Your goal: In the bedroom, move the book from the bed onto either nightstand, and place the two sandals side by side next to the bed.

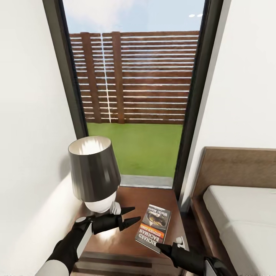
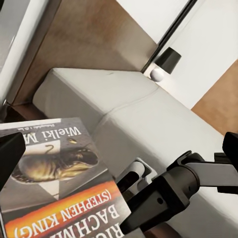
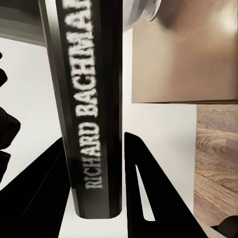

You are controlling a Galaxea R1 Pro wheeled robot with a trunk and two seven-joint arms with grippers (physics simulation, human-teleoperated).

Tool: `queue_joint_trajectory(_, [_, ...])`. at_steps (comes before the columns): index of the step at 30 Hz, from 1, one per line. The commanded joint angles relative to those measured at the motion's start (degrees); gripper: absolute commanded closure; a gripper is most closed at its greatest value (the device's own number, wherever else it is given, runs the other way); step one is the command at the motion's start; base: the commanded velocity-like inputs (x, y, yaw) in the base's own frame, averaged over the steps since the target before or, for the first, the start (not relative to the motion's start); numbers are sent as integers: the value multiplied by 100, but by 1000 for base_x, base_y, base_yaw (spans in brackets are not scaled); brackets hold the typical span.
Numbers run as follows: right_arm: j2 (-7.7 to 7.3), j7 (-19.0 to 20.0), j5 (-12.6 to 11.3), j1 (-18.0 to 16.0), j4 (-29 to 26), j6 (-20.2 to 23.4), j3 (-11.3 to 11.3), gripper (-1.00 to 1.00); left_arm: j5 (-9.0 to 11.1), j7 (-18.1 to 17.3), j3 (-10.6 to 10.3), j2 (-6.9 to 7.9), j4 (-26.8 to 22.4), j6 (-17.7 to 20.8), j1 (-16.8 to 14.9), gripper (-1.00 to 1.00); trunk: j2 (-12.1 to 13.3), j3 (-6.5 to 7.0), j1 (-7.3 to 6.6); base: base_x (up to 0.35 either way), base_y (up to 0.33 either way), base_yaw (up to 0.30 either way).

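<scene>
The thin paperback book [image 1: 154,227] with its dark cover photo and orange-and-white lettering is over the top of the glossy reddish-brown wooden nightstand [image 1: 119,241], at its right side near the bed edge, held in the air above the wood. The right gripper [image 1: 165,247] has the book's near corner: in the right wrist view its two black fingers [image 3: 141,188] stand on either side of the spine, closed against it. The left gripper [image 1: 128,215] hovers just left of the book, beside the white base of the dark-shaded lamp [image 1: 95,174], its pointed fingers parted and holding nothing. To the right lies the pale grey-white mattress of the bed [image 1: 245,226] in its dark brown frame. As I judge it, the book part is not yet done; the lowering onto the nightstand, release and withdrawal remain. The two sandals have yet to be set side by side next to the bed.
</scene>
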Motion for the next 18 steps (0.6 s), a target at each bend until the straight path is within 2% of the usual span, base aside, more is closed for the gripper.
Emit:
queue_joint_trajectory(1, [0,11,-27,-4,0,46,-12,100,38,-10,-10,2,1,60,-3,-100,-44,-24,22,0,0,0])
queue_joint_trajectory(18, [7,11,-27,-4,3,46,-12,100,38,-10,-10,2,1,56,-3,-100,-726,-329,395,0,0,0])
